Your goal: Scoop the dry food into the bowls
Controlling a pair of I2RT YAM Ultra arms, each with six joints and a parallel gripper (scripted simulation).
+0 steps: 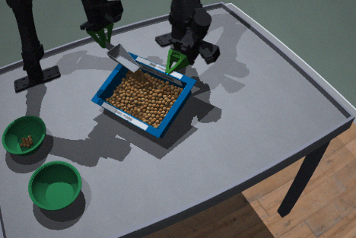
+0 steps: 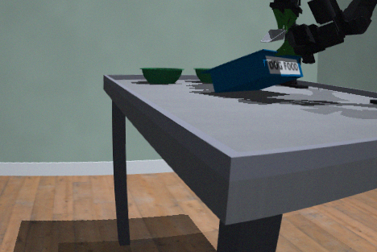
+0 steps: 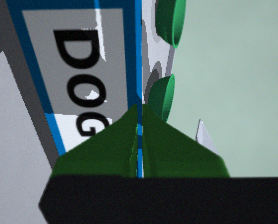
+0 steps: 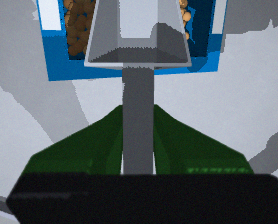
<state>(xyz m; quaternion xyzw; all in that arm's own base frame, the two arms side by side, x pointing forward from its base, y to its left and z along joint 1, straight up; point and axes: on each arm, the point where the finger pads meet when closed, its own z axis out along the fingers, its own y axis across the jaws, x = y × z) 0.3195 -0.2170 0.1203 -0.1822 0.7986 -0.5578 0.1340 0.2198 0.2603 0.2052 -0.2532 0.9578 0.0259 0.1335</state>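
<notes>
The blue dog food box [image 1: 176, 112] [image 2: 242, 74] [image 4: 81, 71] holds many brown pieces and is tilted, its back side raised off the table. My left gripper [image 1: 167, 72] [image 3: 140, 112] is shut on the box's raised rim. My right gripper [image 1: 106, 46] [image 4: 138, 112] is shut on the handle of the grey scoop [image 1: 123, 58] [image 2: 274, 35] [image 4: 137, 49], whose pan hangs over the box's back corner; no food shows in its visible part. One green bowl [image 1: 34, 124] holds several pieces, number unclear. The other green bowl [image 1: 58, 194] [image 2: 162, 76] looks empty in the top view.
The grey table [image 1: 243, 141] [image 2: 242, 130] has a raised edge all round. The bowls stand apart from the box, toward the left of the top view. Both arms are close together at the back side of the box. No spilled pieces show on the table.
</notes>
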